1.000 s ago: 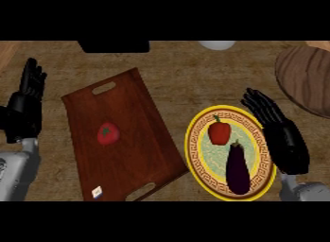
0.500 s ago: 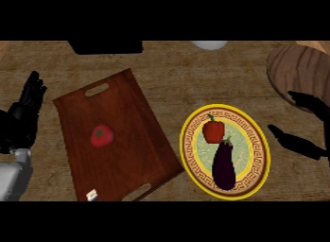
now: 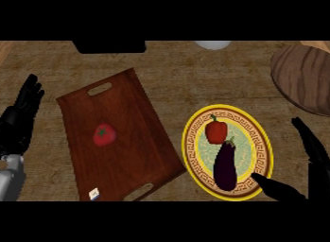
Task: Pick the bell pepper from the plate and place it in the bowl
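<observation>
Since a moment ago the right hand (image 3: 319,165) has dropped lower and nearer the plate (image 3: 260,142), its thumb tip now at the plate's lower right rim, while the left hand has hardly shifted.

At the far left, the left hand (image 3: 17,118) rests open near the edge, fingers up and straight, holding nothing. Next comes a dark wooden tray (image 3: 136,127) with handle slots at both ends; a tomato (image 3: 104,134) lies in it, and a small white tag (image 3: 94,193) sits at its near corner. To the right, the yellow-rimmed plate holds the bell pepper (image 3: 215,131), red, in its upper half, and an eggplant (image 3: 225,165) just below, touching it. The right hand is spread open beside the plate, fingers straight, empty. At the upper right stands the wooden bowl (image 3: 310,80), partly cut by the edge.
</observation>
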